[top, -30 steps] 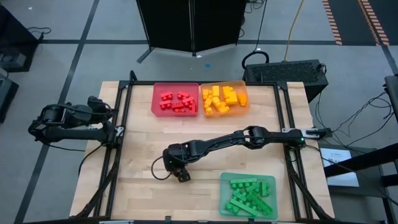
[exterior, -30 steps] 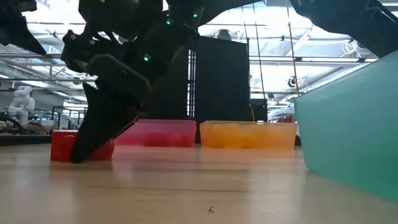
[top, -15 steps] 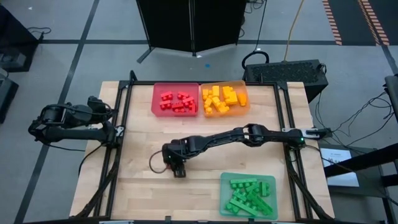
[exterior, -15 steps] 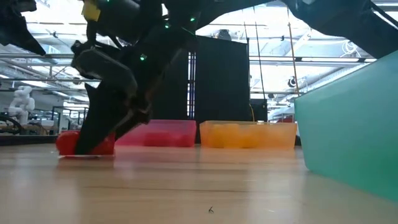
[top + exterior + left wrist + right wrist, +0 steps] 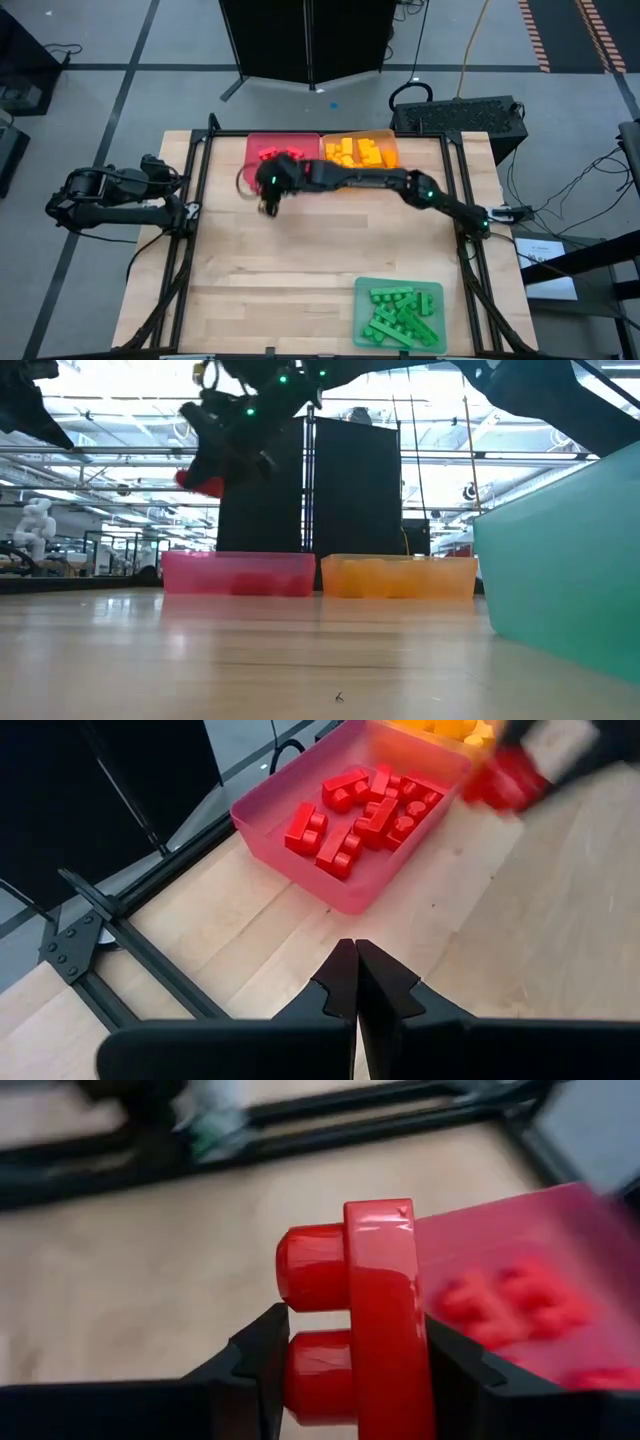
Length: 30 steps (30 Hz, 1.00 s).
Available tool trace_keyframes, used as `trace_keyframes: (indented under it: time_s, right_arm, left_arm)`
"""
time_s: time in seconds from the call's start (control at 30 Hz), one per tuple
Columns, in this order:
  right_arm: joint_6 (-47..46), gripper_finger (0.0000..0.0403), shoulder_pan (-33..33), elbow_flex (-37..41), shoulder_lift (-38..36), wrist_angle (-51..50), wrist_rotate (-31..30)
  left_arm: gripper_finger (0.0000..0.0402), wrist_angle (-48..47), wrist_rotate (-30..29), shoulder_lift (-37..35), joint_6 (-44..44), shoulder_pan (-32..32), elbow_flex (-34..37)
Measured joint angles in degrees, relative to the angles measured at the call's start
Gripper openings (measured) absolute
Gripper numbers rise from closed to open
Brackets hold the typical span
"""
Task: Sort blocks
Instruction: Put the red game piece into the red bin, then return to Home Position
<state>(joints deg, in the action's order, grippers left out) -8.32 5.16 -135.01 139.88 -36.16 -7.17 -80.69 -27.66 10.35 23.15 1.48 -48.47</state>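
While the green tray [image 5: 399, 312] sits nearest me, I see my right gripper [image 5: 266, 187] clamped on a red block [image 5: 375, 1320] just beside the red tray [image 5: 254, 146], left gripper [image 5: 356, 982] pressed together, parked.

High view straight down; low view table-level; wrist views close; all share red tray [image 5: 262, 150].

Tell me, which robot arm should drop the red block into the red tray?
The right one. Its gripper already holds the red block up in the air, near the red tray. The left gripper is shut and empty, parked at the table's left edge.
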Motion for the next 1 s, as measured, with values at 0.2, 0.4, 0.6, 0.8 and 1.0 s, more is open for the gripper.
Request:
trace_keyframes:
  time_s: [0.2, 0.4, 0.6, 0.8, 1.0]
  right_arm:
    - [-4.7, 0.0147, 6.3, 0.0, -1.9, 0.7, -4.5]
    - [-9.4, 0.0147, 10.6, 0.0, -1.6, -2.9, -4.9]
    - [-13.6, 0.0147, 12.2, 0.2, -0.4, -10.2, -3.4]
    - [-15.3, 0.0237, 12.4, 0.1, -0.5, -11.4, -3.2]
    - [-16.0, 0.0317, 12.5, 0.1, -0.5, -11.4, -3.2]
  left_arm:
    - [0.0002, 0.0, 0.0, 0.0, 0.1, 0.0, 0.0]
    - [0.0002, 0.0, 0.0, 0.0, 0.4, 0.0, 0.0]
    - [0.0002, 0.0, -1.0, 0.0, 0.4, 0.0, 0.0]
    - [0.0002, 0.1, -2.2, 0.0, 0.4, 0.0, 0.0]
    - [0.0002, 0.1, -2.6, 0.0, 0.4, 0.0, 0.0]
